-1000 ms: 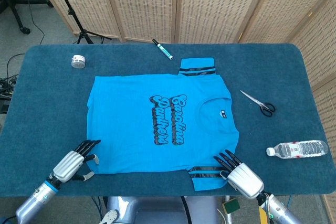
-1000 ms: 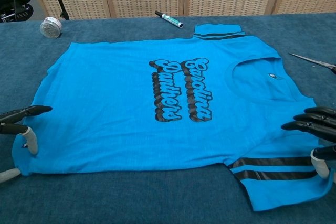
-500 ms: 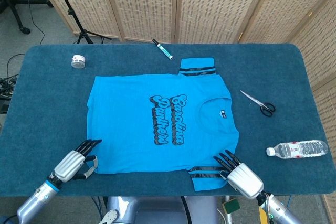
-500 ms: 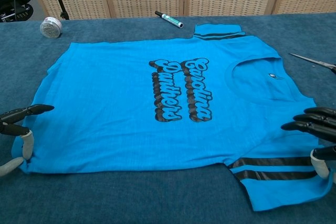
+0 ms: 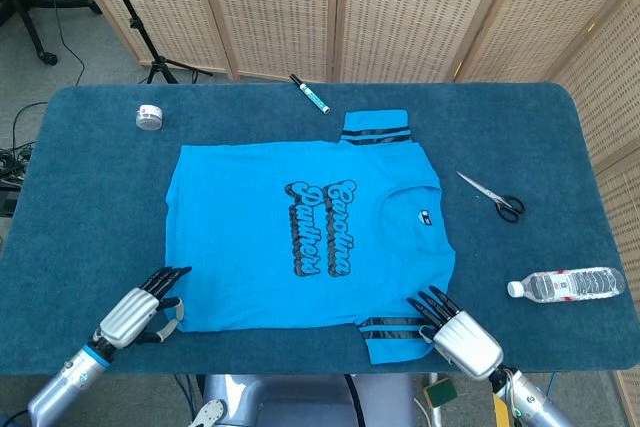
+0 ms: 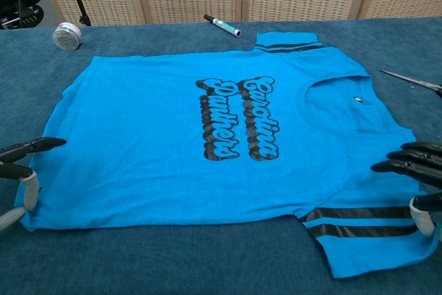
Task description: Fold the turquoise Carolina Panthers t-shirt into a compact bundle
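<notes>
One flat t-shirt (image 5: 300, 237), two hands: left hand (image 5: 140, 309) pinching its hem corner, right hand (image 5: 455, 332) spread and empty at its sleeve.

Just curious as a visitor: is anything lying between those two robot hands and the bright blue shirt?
Nothing visible: the left hand and right hand sit at the turquoise printed t-shirt's near edge.

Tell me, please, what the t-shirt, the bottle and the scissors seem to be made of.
T-shirt: soft knit fabric, probably cotton or a blend; matte, lies flat, with printed lettering.
Bottle: clear plastic, it seems; see-through and glossy, with a white cap and a label.
Scissors: blades look like bright metal, pale and shiny; handles dark, probably plastic, too small to be sure.
</notes>
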You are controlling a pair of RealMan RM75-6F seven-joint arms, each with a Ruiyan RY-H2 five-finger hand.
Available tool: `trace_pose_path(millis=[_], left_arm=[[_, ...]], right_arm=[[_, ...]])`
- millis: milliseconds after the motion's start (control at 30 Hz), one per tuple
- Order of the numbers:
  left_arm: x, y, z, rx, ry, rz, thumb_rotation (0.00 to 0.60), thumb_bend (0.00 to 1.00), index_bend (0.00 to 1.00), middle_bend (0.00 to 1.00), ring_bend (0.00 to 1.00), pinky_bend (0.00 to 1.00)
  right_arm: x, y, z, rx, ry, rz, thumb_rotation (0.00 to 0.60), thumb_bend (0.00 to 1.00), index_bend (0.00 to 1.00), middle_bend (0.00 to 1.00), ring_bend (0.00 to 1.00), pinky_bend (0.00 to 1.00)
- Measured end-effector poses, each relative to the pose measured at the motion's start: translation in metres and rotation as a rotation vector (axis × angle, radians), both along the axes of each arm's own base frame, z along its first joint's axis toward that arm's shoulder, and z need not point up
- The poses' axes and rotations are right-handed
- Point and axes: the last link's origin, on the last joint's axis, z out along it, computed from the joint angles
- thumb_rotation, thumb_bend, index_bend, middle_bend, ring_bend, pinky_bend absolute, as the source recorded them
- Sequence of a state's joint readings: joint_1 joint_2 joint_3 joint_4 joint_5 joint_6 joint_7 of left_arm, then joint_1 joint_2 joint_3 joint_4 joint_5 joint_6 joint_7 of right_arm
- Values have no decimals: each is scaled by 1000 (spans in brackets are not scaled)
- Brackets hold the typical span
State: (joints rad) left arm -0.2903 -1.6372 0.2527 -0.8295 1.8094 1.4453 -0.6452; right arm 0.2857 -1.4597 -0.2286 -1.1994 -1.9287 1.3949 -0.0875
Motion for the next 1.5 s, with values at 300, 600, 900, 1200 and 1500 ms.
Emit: trace_pose_path(millis=[300,600,900,1200,1500], left_arm=[[0,-9,15,-32,-21,-12,600,571,803,0,0,0],[5,-23,22,-81,-32,-46,600,613,803,0,0,0],[8,-40,35,-104,-38,-94,600,616,803,0,0,0],[6,-52,41,-130,-42,-103,600,618,804,0,0,0],[2,-69,47,-180,-83,-94,600,620,804,0,0,0]], right_arm=[[2,16,6,51,-42,9,600,517,643,101,0,0],[7,34,12,166,-105,34,600,517,648,121,0,0],[13,47,17,249,-109,151,600,517,657,127,0,0],[9,52,18,297,-92,214,600,517,658,137,0,1],[13,67,24,333,-153,264,600,517,658,140,0,3]])
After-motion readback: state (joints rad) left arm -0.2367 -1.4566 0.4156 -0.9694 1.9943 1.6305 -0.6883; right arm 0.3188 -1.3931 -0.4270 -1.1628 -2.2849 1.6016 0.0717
